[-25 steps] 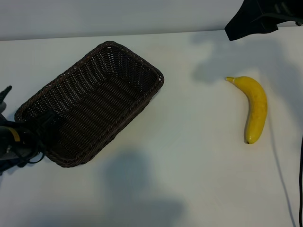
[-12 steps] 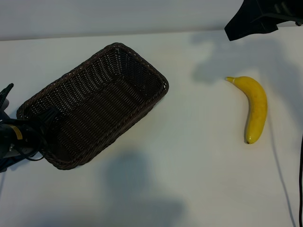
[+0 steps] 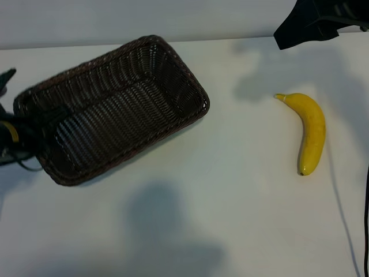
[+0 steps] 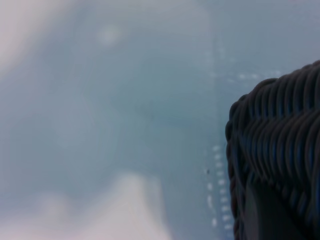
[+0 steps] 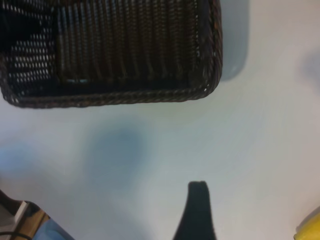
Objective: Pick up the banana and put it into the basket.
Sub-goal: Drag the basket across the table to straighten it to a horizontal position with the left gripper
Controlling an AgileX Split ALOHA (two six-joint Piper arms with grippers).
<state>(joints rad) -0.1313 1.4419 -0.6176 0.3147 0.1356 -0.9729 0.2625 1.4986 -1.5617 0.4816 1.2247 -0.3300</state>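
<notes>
White table (image 3: 190,219), filling the frame, shadowed at lower centre. Dark brown woven basket (image 3: 144,86), upper left, rectangular with braided rim, tilted. Bright yellow curved banana (image 3: 311,130), right of centre, flat on table, well apart from basket. Left gripper (image 3: 23,135), left edge, pinching basket's end wall, largely hidden. Right gripper (image 5: 197,210), upper right corner, mostly cut off, fingers spread.

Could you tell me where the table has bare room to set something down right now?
Free: the white strip between the dark brown woven basket and the curved yellow banana, and the near edge. Crowded: the basket's far-left end, gripped by the left gripper.
</notes>
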